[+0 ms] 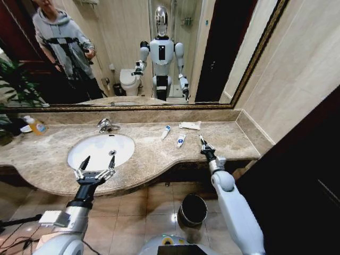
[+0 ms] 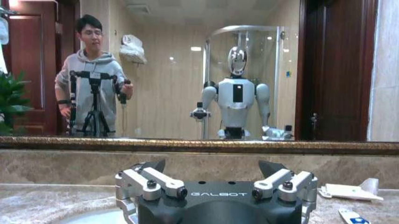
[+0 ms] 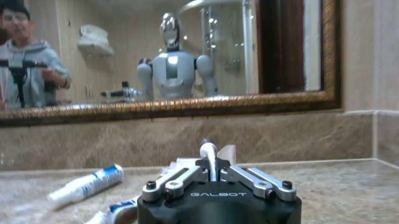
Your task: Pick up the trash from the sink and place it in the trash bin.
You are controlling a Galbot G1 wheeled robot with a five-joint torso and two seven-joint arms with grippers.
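Spanning beige marble countertop (image 1: 159, 154), mirror (image 1: 159, 53) behind, seemingly bathroom

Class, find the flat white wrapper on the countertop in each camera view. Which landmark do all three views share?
Head view: wrapper on the countertop under the mirror, beyond the two tubes.
Left wrist view: on the counter off to the side of the left gripper, near the backsplash.
Right wrist view: probably the pale shape behind the right gripper.
Shared landmark: gold mirror frame.
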